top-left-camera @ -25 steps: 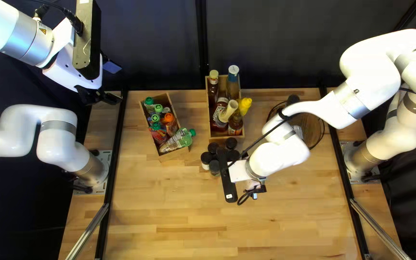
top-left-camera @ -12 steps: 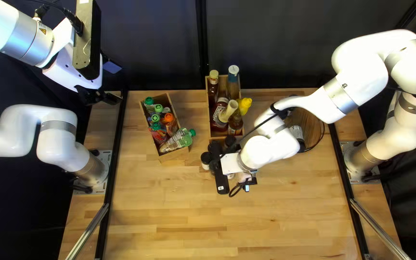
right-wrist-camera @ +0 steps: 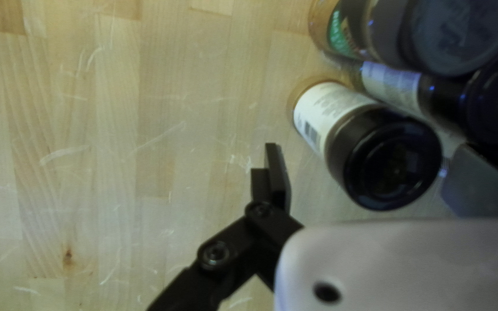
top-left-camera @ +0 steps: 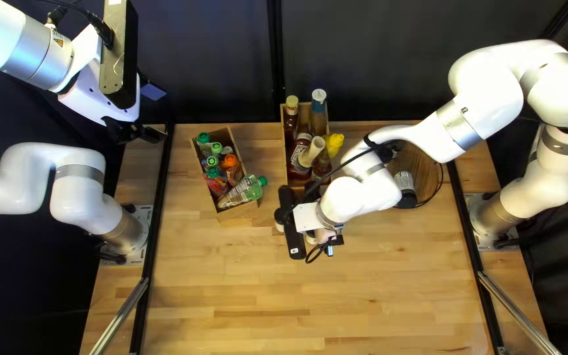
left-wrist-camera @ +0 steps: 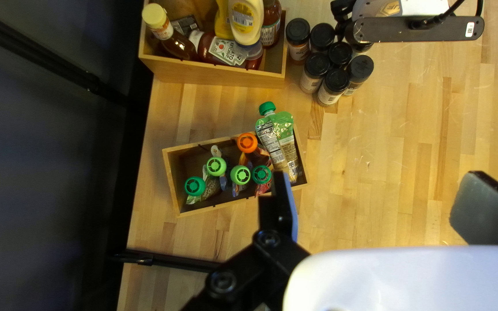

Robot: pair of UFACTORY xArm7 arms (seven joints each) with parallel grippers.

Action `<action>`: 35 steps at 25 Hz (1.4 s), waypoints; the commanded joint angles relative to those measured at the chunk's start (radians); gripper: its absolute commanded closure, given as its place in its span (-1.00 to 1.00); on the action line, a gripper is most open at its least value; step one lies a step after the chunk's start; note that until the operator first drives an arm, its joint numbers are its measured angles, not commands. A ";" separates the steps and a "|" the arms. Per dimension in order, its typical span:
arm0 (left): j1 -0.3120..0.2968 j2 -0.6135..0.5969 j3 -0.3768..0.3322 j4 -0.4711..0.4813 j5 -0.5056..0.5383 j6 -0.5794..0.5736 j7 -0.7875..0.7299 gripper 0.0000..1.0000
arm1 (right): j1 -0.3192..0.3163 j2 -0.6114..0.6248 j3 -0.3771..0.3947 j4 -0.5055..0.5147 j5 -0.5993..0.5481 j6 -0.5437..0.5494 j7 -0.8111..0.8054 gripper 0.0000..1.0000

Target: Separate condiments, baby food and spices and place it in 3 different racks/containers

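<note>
In close, my right pincer (top-left-camera: 324,235) stood wide, a spice jar (right-wrist-camera: 396,158) between its fingers, not gripped! More jars (left-wrist-camera: 334,85) crowded beside it; beyond, baby-food pouches (left-wrist-camera: 278,138) filled a wooden box (left-wrist-camera: 172,178), condiment bottles (left-wrist-camera: 246,20) another (left-wrist-camera: 214,75); at far left, my left pincer (top-left-camera: 153,113) gaped, empty!

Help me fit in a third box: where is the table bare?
Widest: the table from the jars toward its near edge; a narrow gap parts the pouch box from the bottle box. Crowded: around the jars, by my right gripper.
</note>
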 commanded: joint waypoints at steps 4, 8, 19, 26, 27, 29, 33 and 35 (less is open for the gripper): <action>0.000 0.000 0.000 0.000 0.000 0.000 0.000 -1.00 | -0.004 0.034 0.011 -0.020 0.013 0.002 0.004 1.00; 0.000 0.000 0.000 0.000 0.000 0.000 0.000 -1.00 | -0.015 0.080 0.035 -0.033 0.052 0.019 -0.017 1.00; 0.000 0.000 0.000 0.000 0.000 0.000 0.000 -1.00 | -0.029 0.607 -0.060 -0.265 0.603 0.150 -0.494 1.00; 0.000 0.000 0.000 0.000 0.000 0.000 0.000 -1.00 | -0.030 0.820 -0.258 -0.403 0.717 0.242 -0.697 1.00; 0.000 0.000 0.000 0.000 0.000 0.000 0.000 -1.00 | -0.034 0.841 -0.280 -0.417 0.722 0.252 -0.714 1.00; 0.000 0.000 0.000 0.000 0.000 0.000 0.000 -1.00 | -0.045 0.880 -0.315 -0.444 0.721 0.268 -0.734 1.00; 0.000 0.000 0.000 0.000 0.000 0.000 0.000 -1.00 | -0.065 0.926 -0.337 -0.491 0.711 0.263 -0.727 1.00; 0.000 0.000 0.000 0.000 0.000 0.000 0.000 -1.00 | -0.081 0.937 -0.329 -0.522 0.698 0.238 -0.703 1.00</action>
